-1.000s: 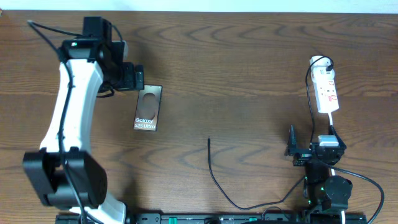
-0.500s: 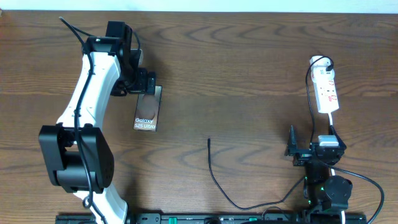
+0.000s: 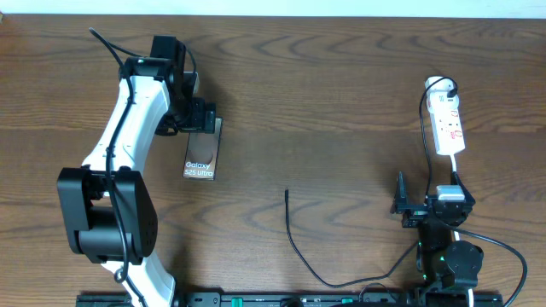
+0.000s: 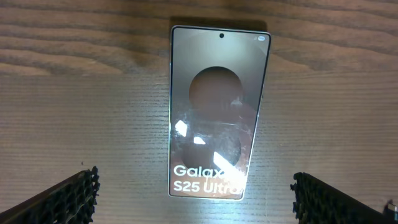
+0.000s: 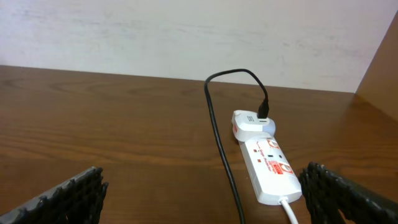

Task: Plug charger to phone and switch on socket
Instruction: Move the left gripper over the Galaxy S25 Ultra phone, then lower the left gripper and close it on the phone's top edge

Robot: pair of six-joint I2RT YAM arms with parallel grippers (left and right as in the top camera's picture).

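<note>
The phone [image 3: 201, 156] lies flat on the table, its white lettering toward the front edge. My left gripper [image 3: 201, 119] hovers above its far end, open and empty. In the left wrist view the phone [image 4: 214, 112] lies between and beyond the two fingertips [image 4: 69, 199], untouched, with the left gripper [image 4: 202, 210] wide apart. The charger [image 3: 294, 243] trails across the table, its free tip [image 3: 287, 193] bare at centre. The socket [image 3: 448, 124] lies far right. My right gripper [image 3: 426, 200] rests open, short of it. In the right wrist view the socket [image 5: 270, 167] and charger cable [image 5: 221, 143] lie ahead of the right gripper [image 5: 205, 208].
A white adapter [image 5: 250, 121] with the black cable plugged in sits at the socket's far end. The socket's white cord [image 5: 288, 211] runs back toward my right arm. A pale wall [image 5: 186, 31] borders the table's far edge.
My left arm has swung right and toward the phone, bringing its open gripper over the phone's far end. The right arm, charger and socket have not moved.
</note>
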